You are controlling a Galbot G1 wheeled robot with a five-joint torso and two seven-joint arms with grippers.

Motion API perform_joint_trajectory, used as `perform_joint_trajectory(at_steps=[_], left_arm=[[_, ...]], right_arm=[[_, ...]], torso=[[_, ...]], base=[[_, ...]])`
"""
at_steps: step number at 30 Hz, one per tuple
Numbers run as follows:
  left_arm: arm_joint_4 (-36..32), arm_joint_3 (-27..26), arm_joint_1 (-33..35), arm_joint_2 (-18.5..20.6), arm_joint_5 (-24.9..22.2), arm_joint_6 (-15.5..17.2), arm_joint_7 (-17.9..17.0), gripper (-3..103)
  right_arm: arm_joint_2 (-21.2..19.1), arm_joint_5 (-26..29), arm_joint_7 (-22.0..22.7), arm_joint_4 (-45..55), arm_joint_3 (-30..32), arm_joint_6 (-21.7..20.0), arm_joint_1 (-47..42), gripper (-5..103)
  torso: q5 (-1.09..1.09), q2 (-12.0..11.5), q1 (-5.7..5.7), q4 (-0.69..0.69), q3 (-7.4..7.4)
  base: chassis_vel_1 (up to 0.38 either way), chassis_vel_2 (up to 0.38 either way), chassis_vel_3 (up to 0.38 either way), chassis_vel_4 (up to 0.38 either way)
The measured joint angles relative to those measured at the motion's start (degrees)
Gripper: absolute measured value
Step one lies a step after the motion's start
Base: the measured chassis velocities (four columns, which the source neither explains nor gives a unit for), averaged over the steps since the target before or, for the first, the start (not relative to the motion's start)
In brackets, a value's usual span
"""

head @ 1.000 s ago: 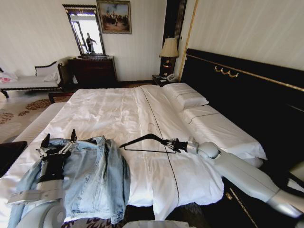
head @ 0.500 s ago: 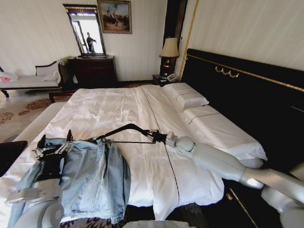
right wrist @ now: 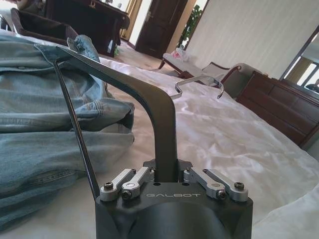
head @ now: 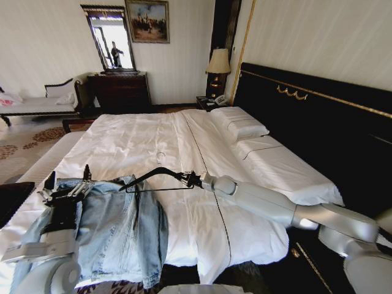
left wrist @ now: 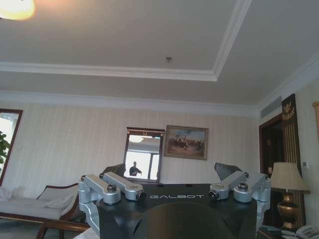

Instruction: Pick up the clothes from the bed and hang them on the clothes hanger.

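The clothes, a light-blue denim jacket (head: pixel 119 223), lie spread at the foot of the white bed (head: pixel 153 141). My right gripper (head: pixel 194 179) reaches in from the right, shut on one arm of the black clothes hanger (head: pixel 150 173), whose far tip touches the jacket's collar edge. In the right wrist view that gripper (right wrist: pixel 164 174) clamps the hanger (right wrist: pixel 159 114), its hook (right wrist: pixel 199 82) over the sheet and the jacket (right wrist: pixel 40 99) beside it. My left gripper (head: pixel 67 177) stands open above the jacket's left side, fingers pointing up; the left wrist view shows it (left wrist: pixel 169 172) open toward the far wall.
White pillows (head: pixel 239 125) lie against the tall black headboard (head: pixel 318 116). A lamp (head: pixel 218 64) stands on the nightstand, a dark dresser (head: pixel 119 92) under a mirror behind the bed, a white chaise (head: pixel 37 104) far left. A dark piece of furniture (head: pixel 12 199) sits beside my left arm.
My right arm has swung left with the hanger, bringing its tip from the middle of the bed to the jacket's collar. My left gripper drifted slightly left, still open.
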Motion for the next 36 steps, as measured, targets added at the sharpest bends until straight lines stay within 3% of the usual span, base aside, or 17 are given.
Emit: perform_joint_trajectory(at_steps=[21,36], left_arm=[[-0.8,-0.48,0.64,-0.42,-0.31,-0.14,-0.01,100],[0.02,0.8,-0.13,-0.47,-0.04,-0.2,-0.01,100]], right_arm=[[7.87,2.86,5.68,-4.61,-6.44,-2.03,3.67,20],[8.17,4.97,7.38,-5.0,-6.69,-2.0,3.78,20]], torso=[[0.0,0.01,-0.01,0.01,0.0],[0.0,0.01,0.0,0.0,0.0]], base=[[0.0,0.0,0.0,0.0],[0.085,0.087,-0.097,-0.1]])
